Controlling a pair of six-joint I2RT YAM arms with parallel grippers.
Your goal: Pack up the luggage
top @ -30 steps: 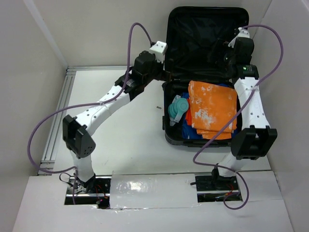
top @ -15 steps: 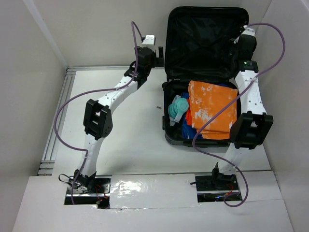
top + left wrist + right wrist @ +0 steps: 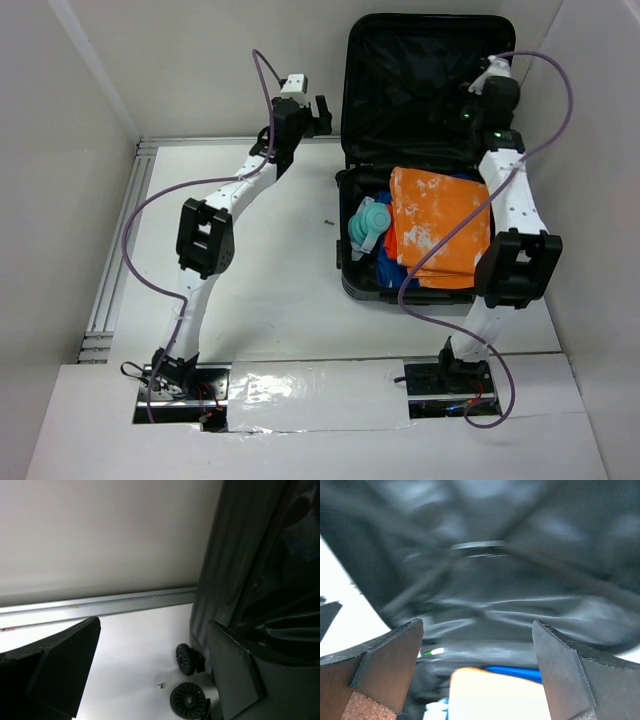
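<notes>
Your luggage lies open at the worktop's far right, lid raised, close to the right wall. The left hand, wide and empty, hangs just outside the lid's left edge. The right hand, also wide and empty, faces the lining. Only the left wrist view shows the wheels.

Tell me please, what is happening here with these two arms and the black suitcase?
Two robot arms are packing a small black suitcase, which stands open with its lid upright at the back. An orange cloth, a blue cloth and a teal item already lie in the lower half. The left arm's fingers are open beside the lid's left edge. The right arm's fingers are open in front of the lid's lining, near its right side. Neither holds anything.
</notes>
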